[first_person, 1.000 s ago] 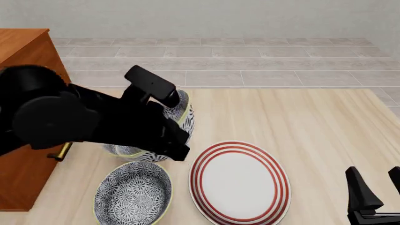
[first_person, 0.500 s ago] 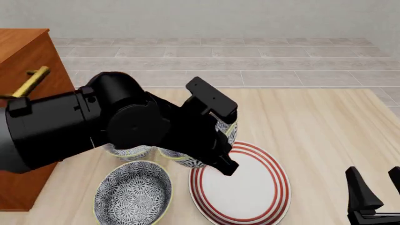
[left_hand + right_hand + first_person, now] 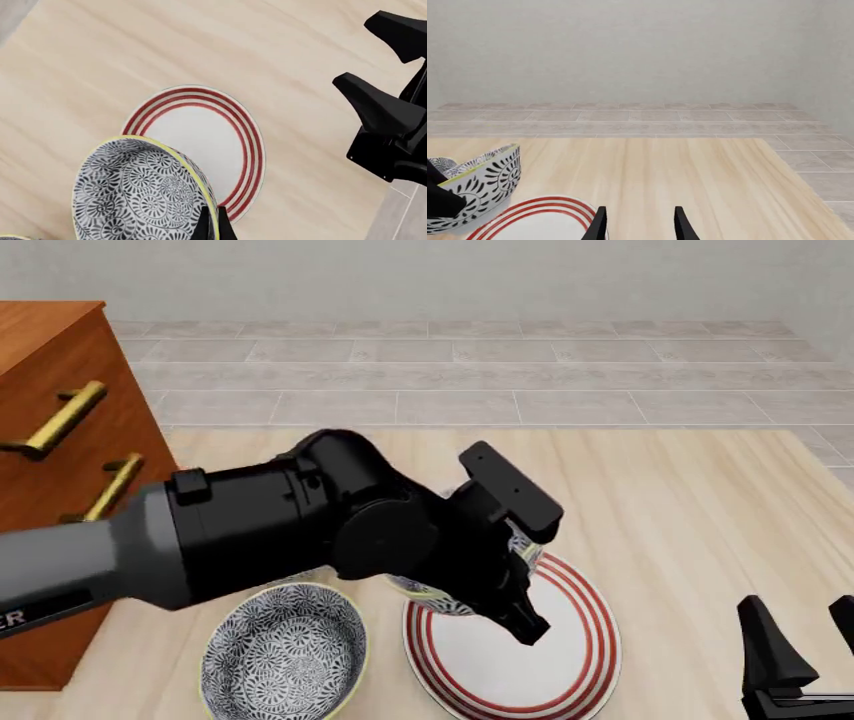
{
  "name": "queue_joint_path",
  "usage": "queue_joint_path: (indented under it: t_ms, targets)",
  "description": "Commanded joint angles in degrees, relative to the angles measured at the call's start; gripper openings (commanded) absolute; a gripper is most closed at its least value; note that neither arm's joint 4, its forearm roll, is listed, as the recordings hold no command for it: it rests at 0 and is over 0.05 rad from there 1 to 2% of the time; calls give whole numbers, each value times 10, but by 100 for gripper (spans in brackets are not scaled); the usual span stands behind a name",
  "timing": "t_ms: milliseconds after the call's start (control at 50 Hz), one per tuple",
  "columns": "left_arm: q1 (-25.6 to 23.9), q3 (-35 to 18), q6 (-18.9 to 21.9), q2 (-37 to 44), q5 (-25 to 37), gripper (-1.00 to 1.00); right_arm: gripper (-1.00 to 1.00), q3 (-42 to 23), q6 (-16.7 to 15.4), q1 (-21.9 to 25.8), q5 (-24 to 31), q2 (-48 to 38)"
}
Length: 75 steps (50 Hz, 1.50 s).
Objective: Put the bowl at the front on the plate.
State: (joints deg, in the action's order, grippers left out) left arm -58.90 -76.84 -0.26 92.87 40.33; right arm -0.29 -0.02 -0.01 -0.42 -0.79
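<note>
The bowl nearest the table's front edge point(image 3: 283, 655) rests on the wood just left of the plate point(image 3: 567, 665), black-and-white with a pale yellow rim. My left gripper point(image 3: 518, 615) is shut on the rim of a second, alike bowl point(image 3: 133, 195) and holds it tilted above the plate's point(image 3: 200, 130) left part. In the front view my arm covers most of that held bowl point(image 3: 430, 595). My right gripper point(image 3: 805, 635) stands open at the front right, apart from the plate. Its wrist view shows the held bowl point(image 3: 484, 180) over the red-ringed plate point(image 3: 540, 215).
A wooden cabinet point(image 3: 54, 500) with brass handles point(image 3: 60, 415) stands at the table's left edge. Grey tiled floor and a wall lie beyond the table's far edge. Bare light wood extends right of and behind the plate.
My left arm has carried the held bowl from the back left rightwards and forwards to above the plate. The front bowl, the plate and the right arm have not moved.
</note>
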Motion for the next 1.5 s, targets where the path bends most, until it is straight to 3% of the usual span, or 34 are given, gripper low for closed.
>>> queue_joint_path:
  t_ms: [20, 400, 1500]
  targets:
    - [-8, 0, 9, 26, -15, -100, 100, 1, 0, 0, 1, 2]
    - [-30, -33, -8, 74, -16, -100, 100, 1, 0, 0, 1, 2]
    - [-33, 12, -5, 134, -70, -100, 100, 1, 0, 0, 1, 2]
